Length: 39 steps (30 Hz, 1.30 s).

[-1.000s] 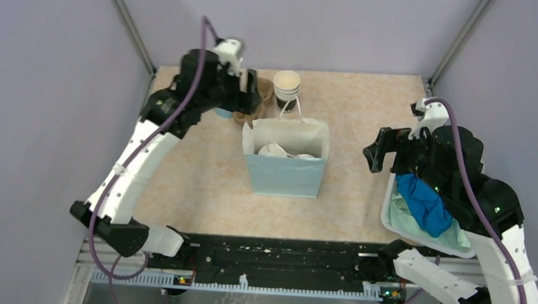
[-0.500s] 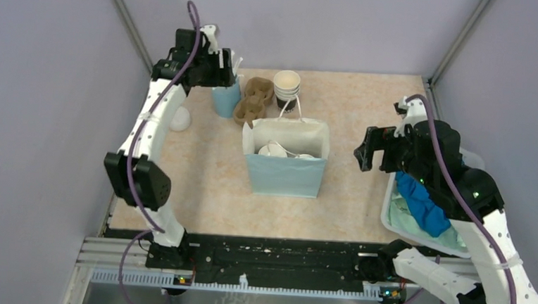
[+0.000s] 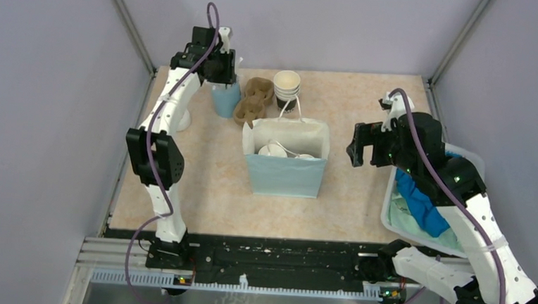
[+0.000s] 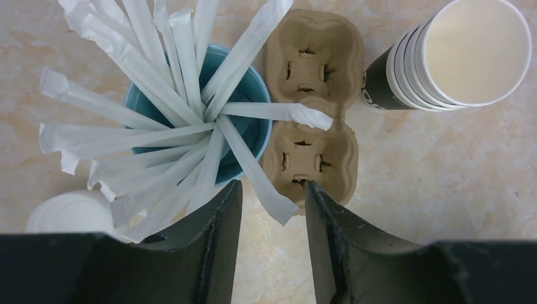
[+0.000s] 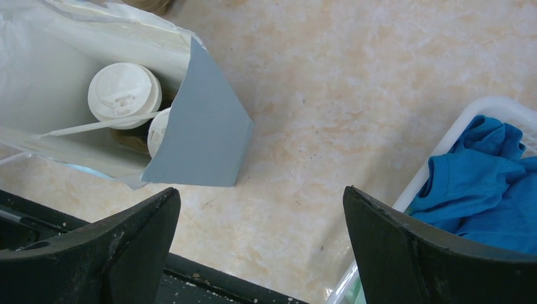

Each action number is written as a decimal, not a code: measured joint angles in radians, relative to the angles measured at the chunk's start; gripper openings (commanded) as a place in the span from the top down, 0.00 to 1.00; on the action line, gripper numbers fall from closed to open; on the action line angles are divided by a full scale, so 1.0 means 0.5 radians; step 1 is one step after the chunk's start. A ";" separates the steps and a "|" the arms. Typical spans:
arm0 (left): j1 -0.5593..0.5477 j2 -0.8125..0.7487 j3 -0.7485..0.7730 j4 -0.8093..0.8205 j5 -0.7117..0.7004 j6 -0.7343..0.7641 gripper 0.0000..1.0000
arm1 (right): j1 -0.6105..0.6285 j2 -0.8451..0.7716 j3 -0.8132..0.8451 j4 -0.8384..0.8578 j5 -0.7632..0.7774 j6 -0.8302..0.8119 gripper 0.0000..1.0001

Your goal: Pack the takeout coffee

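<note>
The two takeout coffee cups stand inside the light blue paper bag (image 3: pixel 286 175). Their white lids (image 3: pixel 272 151) show at its open top. The right wrist view shows one full lid (image 5: pixel 124 92) and the edge of the second (image 5: pixel 158 130) behind the bag's wall (image 5: pixel 202 126). My left gripper (image 3: pixel 220 70) hovers at the far left over the blue cup of straws, open and empty (image 4: pixel 269 190). One straw end lies below the gap. My right gripper (image 3: pixel 365 145) is wide open and empty (image 5: pixel 261 196), to the right of the bag.
A light blue cup of white wrapped straws (image 4: pixel 253 120) stands at the back left (image 3: pixel 225 98). Beside it are a brown cardboard cup carrier (image 4: pixel 313 95), a stack of empty paper cups (image 4: pixel 456 57) and spare white lids (image 4: pixel 69 212). A white bin (image 3: pixel 392 209) with blue cloth is at right.
My left arm has swung back to the far left corner and now sits over the straw cup. My right gripper has moved left, closer to the bag.
</note>
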 measured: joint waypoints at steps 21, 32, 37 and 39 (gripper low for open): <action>-0.025 0.081 0.008 0.019 -0.126 0.076 0.62 | 0.000 0.039 -0.039 0.079 -0.014 -0.011 0.01; -0.102 0.108 0.006 0.017 -0.195 0.112 0.63 | 0.000 0.014 -0.040 0.077 -0.014 0.011 0.01; -0.122 0.108 0.002 0.019 -0.271 0.159 0.61 | 0.000 -0.021 -0.040 0.076 -0.014 0.027 0.01; -0.122 0.108 -0.001 0.018 -0.299 0.169 0.58 | 0.000 -0.029 -0.040 0.076 -0.014 0.033 0.01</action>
